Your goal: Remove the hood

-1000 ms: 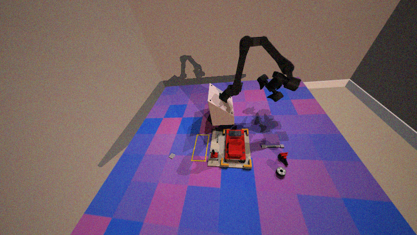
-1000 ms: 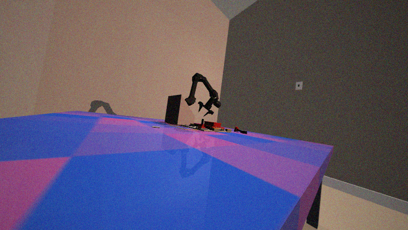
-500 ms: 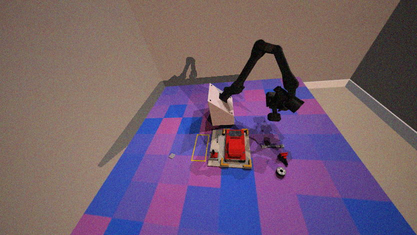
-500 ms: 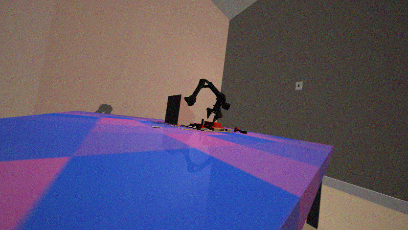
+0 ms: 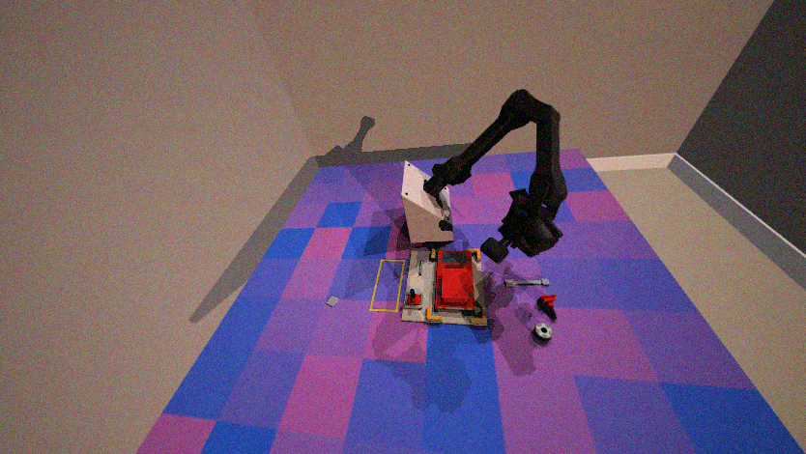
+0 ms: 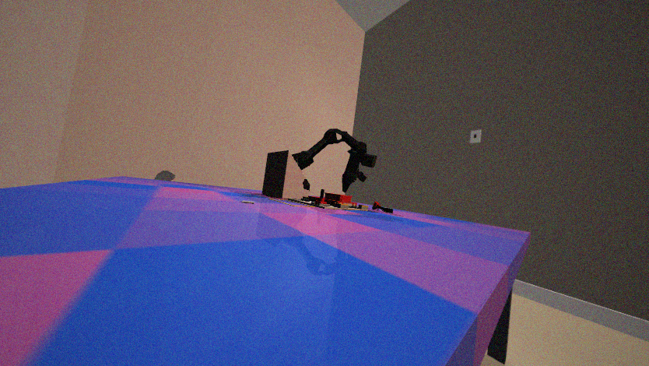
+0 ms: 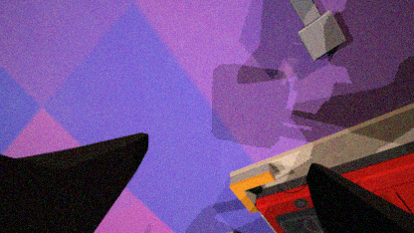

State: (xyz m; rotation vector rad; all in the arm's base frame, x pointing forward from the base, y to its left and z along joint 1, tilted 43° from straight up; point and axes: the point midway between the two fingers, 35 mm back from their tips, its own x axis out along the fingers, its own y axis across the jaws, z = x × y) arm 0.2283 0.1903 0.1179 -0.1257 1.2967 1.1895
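Observation:
The red toy car (image 5: 440,303) (image 6: 338,202) (image 7: 373,185) lies on a pale board with orange corner brackets. A raised red part (image 5: 456,283), which looks like the hood, sits on it. A dark panel is at its end near the arm's base. The marked area, a yellow outline (image 5: 375,285), lies left of the board in the top view, with nothing in it. My gripper (image 5: 503,228) (image 6: 354,182) (image 7: 226,155) is open and empty, above the table by the board's rear right corner. In the wrist view its right finger overlaps the car's edge.
A white wedge-shaped block (image 5: 426,219) stands behind the board by the arm's base. A grey wrench (image 5: 527,282) (image 7: 320,37), a red and black part (image 5: 547,304) and a white wheel (image 5: 543,329) lie right of the board. A small grey plate (image 5: 331,300) lies left of the outline.

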